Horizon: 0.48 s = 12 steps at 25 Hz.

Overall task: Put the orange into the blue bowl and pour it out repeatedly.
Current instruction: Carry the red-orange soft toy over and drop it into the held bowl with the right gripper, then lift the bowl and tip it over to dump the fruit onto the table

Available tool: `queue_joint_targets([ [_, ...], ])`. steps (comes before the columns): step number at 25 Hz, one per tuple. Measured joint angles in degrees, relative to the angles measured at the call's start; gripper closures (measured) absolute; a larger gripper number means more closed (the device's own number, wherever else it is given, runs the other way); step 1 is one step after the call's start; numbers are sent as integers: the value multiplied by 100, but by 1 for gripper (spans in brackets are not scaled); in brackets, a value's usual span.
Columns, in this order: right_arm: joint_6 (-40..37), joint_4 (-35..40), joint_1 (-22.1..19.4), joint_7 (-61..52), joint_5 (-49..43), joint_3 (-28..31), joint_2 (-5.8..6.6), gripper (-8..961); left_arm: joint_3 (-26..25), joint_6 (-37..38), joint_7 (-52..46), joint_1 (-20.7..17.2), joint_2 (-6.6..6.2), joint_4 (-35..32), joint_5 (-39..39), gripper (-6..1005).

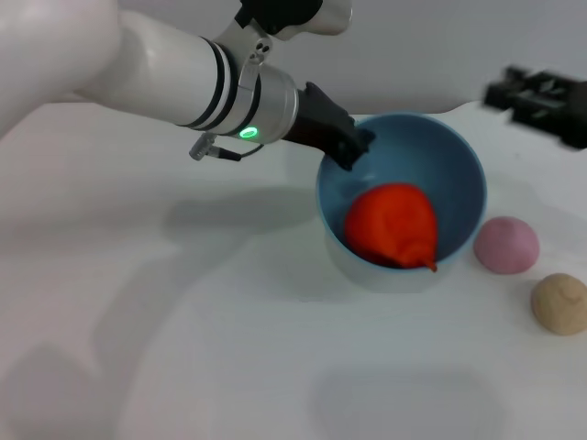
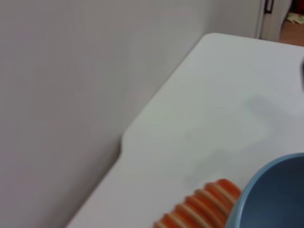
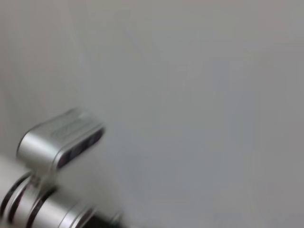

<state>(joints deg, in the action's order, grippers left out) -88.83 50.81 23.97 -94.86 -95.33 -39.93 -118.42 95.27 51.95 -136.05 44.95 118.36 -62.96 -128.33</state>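
Head view: the left gripper (image 1: 353,147), dark and angular at the end of a glossy white arm reaching in from the upper left of the frame, is gripping the far-left rim of the blue bowl (image 1: 459,174), its jaws clamped on that rim. The bowl, smooth, glossy and deep, is held tilted above the table right of centre, and the orange (image 1: 393,225), red-orange and matte, is lying inside against its lower wall. A pink ball (image 1: 506,245) and a tan ball (image 1: 560,303) are resting beside the bowl at the right edge on the plain white table (image 1: 229,339). The right gripper (image 1: 541,99) is hanging at the upper right; its jaw state cannot be told. Left wrist view: the bowl's rim (image 2: 266,190) is showing at lower right beside a striped orange loaf (image 2: 204,206); a pale wall (image 2: 71,95) is bordering the table. Right wrist view: the left arm's silver housing (image 3: 59,137) is showing at lower left.
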Motion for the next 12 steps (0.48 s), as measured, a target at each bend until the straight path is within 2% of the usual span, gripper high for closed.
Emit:
queue_joint_targets([
  [3,30,-33,-392,192,497,465,-6,367,109,-361,103,-62,-2,-21,-181,1001],
  [7,41,-846,-827,947,1292,997,-4,364,575,-947,218,-162,-1,-296,-496,1000],
  [12,272,-1626,-1095,1661,1319,1287,8,363,1553,-1720,220,-215,16,-690,-1495,1000],
])
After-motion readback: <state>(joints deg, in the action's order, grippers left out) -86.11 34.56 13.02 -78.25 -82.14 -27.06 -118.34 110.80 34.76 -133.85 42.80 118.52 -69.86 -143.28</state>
